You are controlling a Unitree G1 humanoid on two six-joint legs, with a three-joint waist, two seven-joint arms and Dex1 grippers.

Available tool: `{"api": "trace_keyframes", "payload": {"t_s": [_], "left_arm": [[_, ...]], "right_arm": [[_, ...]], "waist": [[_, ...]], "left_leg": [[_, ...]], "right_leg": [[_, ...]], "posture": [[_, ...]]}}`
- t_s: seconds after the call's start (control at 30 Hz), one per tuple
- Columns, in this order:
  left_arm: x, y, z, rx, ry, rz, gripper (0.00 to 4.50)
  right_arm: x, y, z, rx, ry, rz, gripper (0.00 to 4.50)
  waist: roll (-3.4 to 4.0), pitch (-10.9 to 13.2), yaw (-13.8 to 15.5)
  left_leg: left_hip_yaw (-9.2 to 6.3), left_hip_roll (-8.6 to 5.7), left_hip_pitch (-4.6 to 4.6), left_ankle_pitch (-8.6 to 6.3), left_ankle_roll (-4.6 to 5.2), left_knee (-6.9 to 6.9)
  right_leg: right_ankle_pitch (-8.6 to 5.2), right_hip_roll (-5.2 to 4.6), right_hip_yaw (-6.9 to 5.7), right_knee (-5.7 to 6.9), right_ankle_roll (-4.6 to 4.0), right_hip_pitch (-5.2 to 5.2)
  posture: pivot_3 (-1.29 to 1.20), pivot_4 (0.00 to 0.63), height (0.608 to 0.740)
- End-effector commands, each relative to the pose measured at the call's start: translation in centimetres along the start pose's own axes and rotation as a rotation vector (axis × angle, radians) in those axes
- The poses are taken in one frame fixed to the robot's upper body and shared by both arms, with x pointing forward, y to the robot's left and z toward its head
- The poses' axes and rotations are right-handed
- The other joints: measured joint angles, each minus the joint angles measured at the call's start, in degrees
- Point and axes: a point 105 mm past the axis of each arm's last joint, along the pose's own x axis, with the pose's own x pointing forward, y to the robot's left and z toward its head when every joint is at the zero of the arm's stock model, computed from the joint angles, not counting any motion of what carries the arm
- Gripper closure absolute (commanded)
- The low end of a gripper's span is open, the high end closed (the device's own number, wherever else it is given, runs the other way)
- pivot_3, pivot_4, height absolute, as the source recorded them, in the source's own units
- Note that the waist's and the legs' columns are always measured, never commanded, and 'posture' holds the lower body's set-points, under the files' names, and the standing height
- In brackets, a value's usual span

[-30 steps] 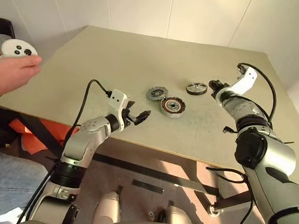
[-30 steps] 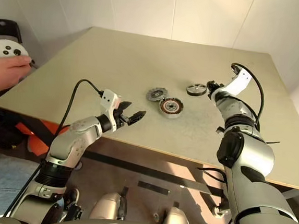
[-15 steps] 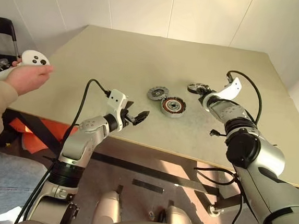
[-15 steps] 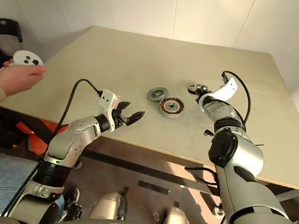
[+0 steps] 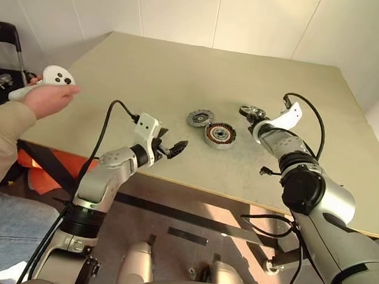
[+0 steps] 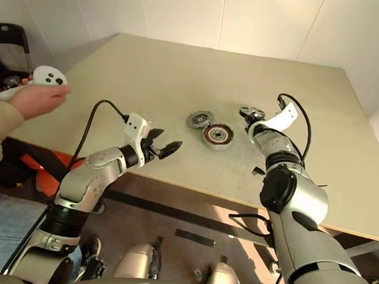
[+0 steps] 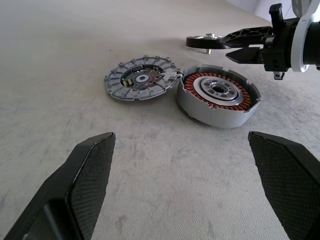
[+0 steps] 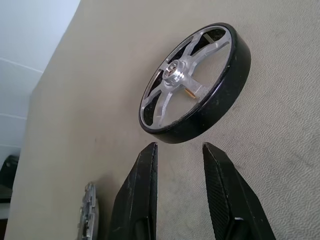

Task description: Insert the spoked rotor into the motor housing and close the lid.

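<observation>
The step in hand is the pick-up of the spoked rotor [image 8: 196, 77], and nothing is grasped yet. The rotor lies flat on the table [image 5: 148, 78], farthest to the right of the three parts, with its dark rim and pale spokes and hub facing up. The right pincer [image 8: 180, 195] reaches toward it at a shallow downward angle; its two black fingers [image 8: 137, 195] stand a narrow gap apart, with their tips just short of the rim's near edge and nothing between them. From the head views the right pincer [image 5: 253, 119] sits right at the rotor [image 5: 252, 111], though whether a tip already touches the rim cannot be told.

The motor housing [image 7: 218, 95] stands near the middle of the table, open end up, its ring of copper-red windings around a dark centre. The lid [image 7: 140, 78] lies flat beside it, its notched edge touching or almost touching the housing wall. Rotor and housing are near each other but apart.

The left pincer [image 5: 173, 147] hovers over the near table edge, pointed toward the housing, its fingers spread wide and empty. At the far left a person's hand [image 5: 47, 98] holds a white controller [image 5: 47, 80] clear of the table.

The next move probably calls for the right pincer to advance until the rim sits between its fingers, which looks awkward with so narrow a gap and so thin a disc lying flat. Then it would close, lift and carry the rotor over the housing's open top.
</observation>
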Motion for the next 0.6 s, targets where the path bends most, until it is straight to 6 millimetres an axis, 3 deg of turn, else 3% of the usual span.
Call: {"api": "trace_keyframes", "payload": {"t_s": [0.03,0.6], "left_arm": [[-0.3,-0.2,1.3,0.038,-0.041,-0.006,0.00],[-0.3,-0.3,0.9,0.044,-0.025,-0.006,0.00]], "right_arm": [[0.0,0.7,1.2,0.049,-0.046,0.015,2.93],[-0.3,2.3,3.5,0.193,-0.117,0.046,2.93]], "waist": [[0.00,0.0,0.0],[0.00,0.0,0.0]], "left_leg": [[0.00,0.00,0.00,0.00,0.00,0.00],[0.00,0.00,-0.01,0.00,0.00,0.03]], "right_leg": [[0.00,0.00,0.00,0.00,0.00,0.00],[0.00,0.00,0.00,0.02,0.00,-0.01]], "posture": [[0.00,0.000,0.740],[0.00,0.000,0.740]]}}
